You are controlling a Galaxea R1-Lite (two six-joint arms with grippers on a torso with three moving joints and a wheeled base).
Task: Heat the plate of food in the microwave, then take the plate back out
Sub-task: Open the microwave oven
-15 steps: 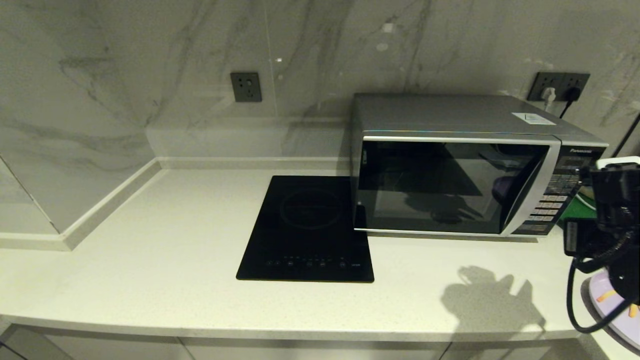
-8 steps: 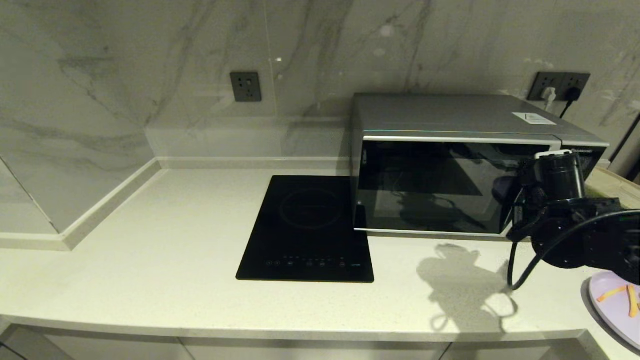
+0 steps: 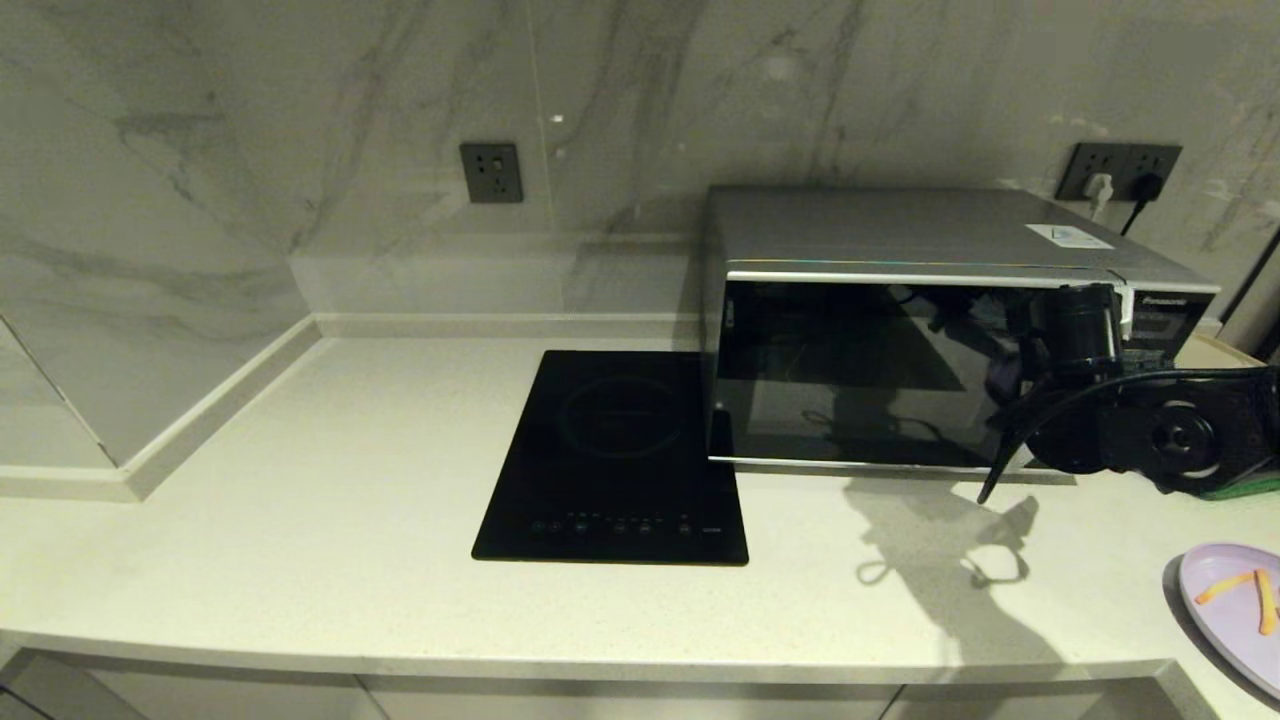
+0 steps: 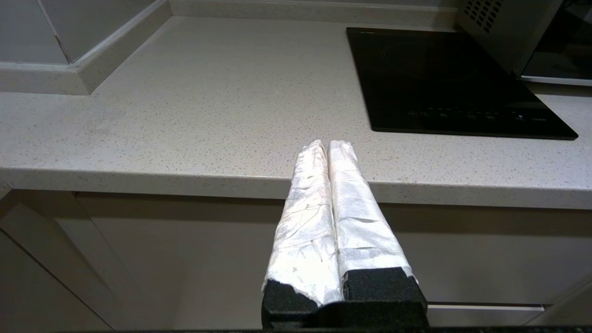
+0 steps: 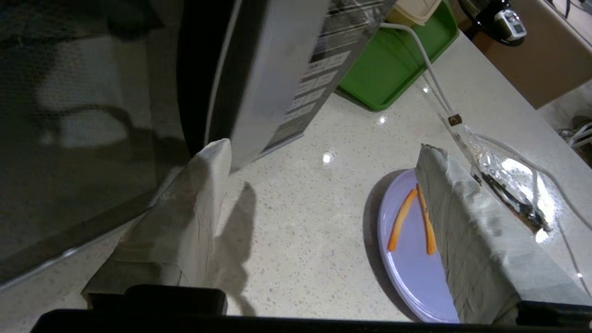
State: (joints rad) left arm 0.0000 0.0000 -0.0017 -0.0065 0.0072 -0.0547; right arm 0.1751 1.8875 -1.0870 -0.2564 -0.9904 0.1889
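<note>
Since the frame half a second ago, the right arm has swung to the left and slightly down, leaving the lower right of the head view, so the right end effector (image 5: 319,152) now sits at the right end of the microwave (image 3: 900,300), its taped fingers (image 5: 185,217) spread wide and holding nothing; one fingertip is right at the lower corner of the door by the button panel (image 5: 310,88), though contact cannot be confirmed. The plate of food (image 3: 1235,610) has stayed at the lower right edge of the head view, on the tabletop (image 3: 330,500) near its front edge, partly cut off by the frame, with two thin orange sticks (image 5: 411,222) lying on it. At the bottom centre of the left wrist view, the left end effector (image 4: 329,152) is parked in front of the tabletop's front edge, its taped fingers pressed together and empty. A broad bare stretch of tabletop fills the left half of the head view, reaching back to the marble wall (image 3: 300,150). The black cooktop (image 3: 615,455) lies mid-frame, just beside the microwave's left side. The microwave door is shut. Beyond it, at the upper right of the right wrist view, a green tray (image 5: 393,64) holds a cream container (image 5: 414,11).
</note>
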